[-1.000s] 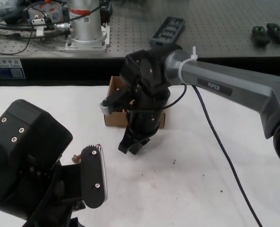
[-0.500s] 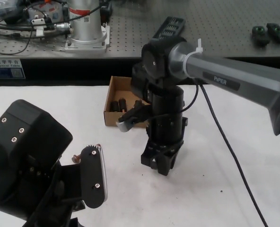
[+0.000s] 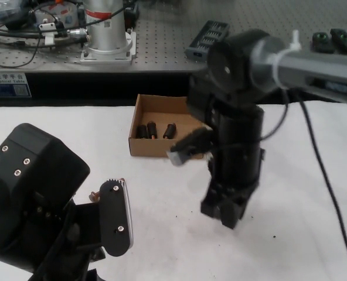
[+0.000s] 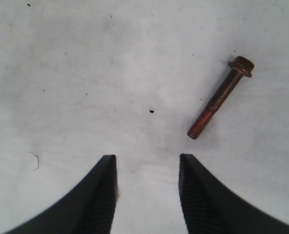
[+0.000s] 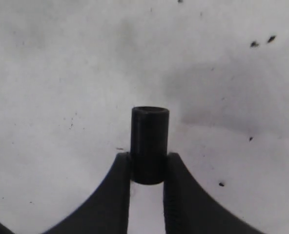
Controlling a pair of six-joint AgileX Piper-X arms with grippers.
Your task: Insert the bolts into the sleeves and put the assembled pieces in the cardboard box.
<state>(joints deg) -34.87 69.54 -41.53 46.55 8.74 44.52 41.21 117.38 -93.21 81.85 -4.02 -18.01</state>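
Note:
My right gripper [image 5: 147,157] is shut on a short black sleeve [image 5: 150,139], held just above the white cloth. In the high view that gripper [image 3: 223,215] points down, in front and to the right of the cardboard box [image 3: 139,149]. Three dark assembled pieces [image 3: 153,130] lie inside the box. My left gripper [image 4: 147,158] is open over the cloth with nothing between its fingers. A copper bolt [image 4: 220,96] lies flat on the cloth a little ahead of it and to one side. The left arm's black body [image 3: 33,199] sits at the near left.
Behind the white cloth runs a perforated bench with a metal post [image 3: 106,26], a black ridged part [image 3: 207,38] and two small black pieces [image 3: 333,41]. The right arm's cable [image 3: 326,193] trails over the cloth at the right.
The right arm has swung away from the box, rightward and toward the front, uncovering the box and its three pieces. The left arm has stayed still.

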